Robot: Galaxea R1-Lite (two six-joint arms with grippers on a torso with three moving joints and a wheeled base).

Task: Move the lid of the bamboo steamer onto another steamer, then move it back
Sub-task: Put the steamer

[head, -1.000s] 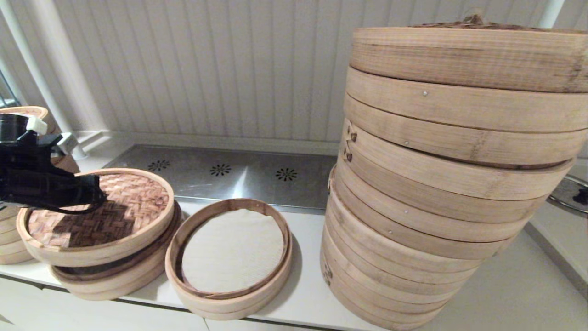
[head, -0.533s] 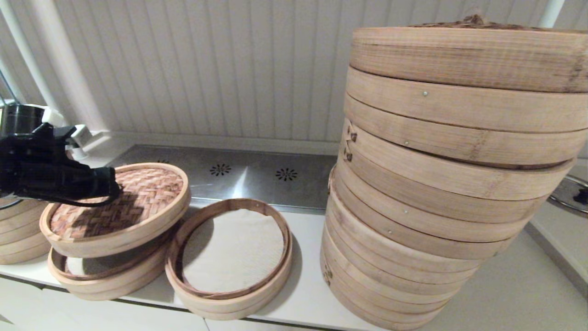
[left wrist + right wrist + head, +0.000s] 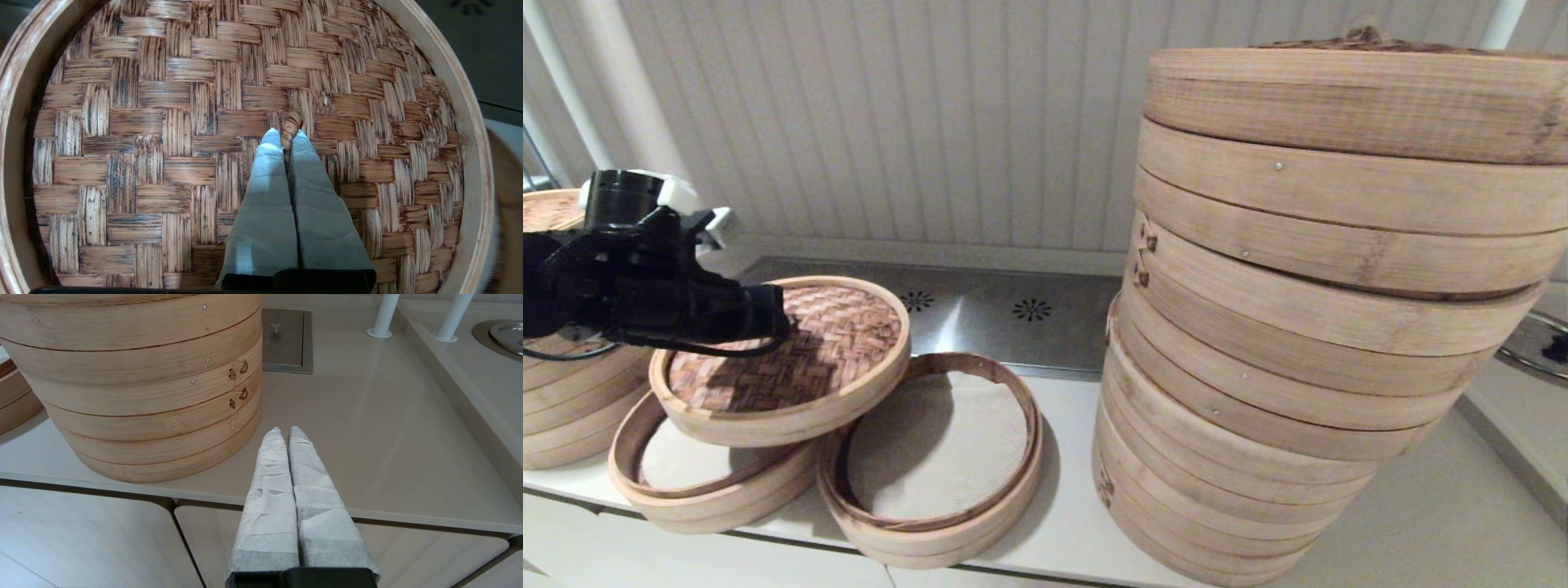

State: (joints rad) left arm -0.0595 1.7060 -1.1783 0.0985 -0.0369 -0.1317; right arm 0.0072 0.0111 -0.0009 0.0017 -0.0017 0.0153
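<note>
Head view. We recorded the left gripper (image 3: 768,314) carrying the bamboo steamer lid (image 3: 792,359) in the air, tilted, half above the basket it had covered (image 3: 686,482) and half above another steamer (image 3: 931,457). We judged the first step, the carry across, to be in hand; next, the lid needed levelling and centring over that white-lined basket before lowering. Open room: the huge stack (image 3: 1323,327) stood near on the far side, and a medium stack (image 3: 564,408) on the other.

Left wrist view. The fingers (image 3: 265,196) were pressed together on the centre loop (image 3: 291,126) of the woven top.

Right wrist view. The right gripper (image 3: 285,435) hung parked beyond the worktop (image 3: 367,437) edge, fingers (image 3: 269,490) closed on nothing.
</note>
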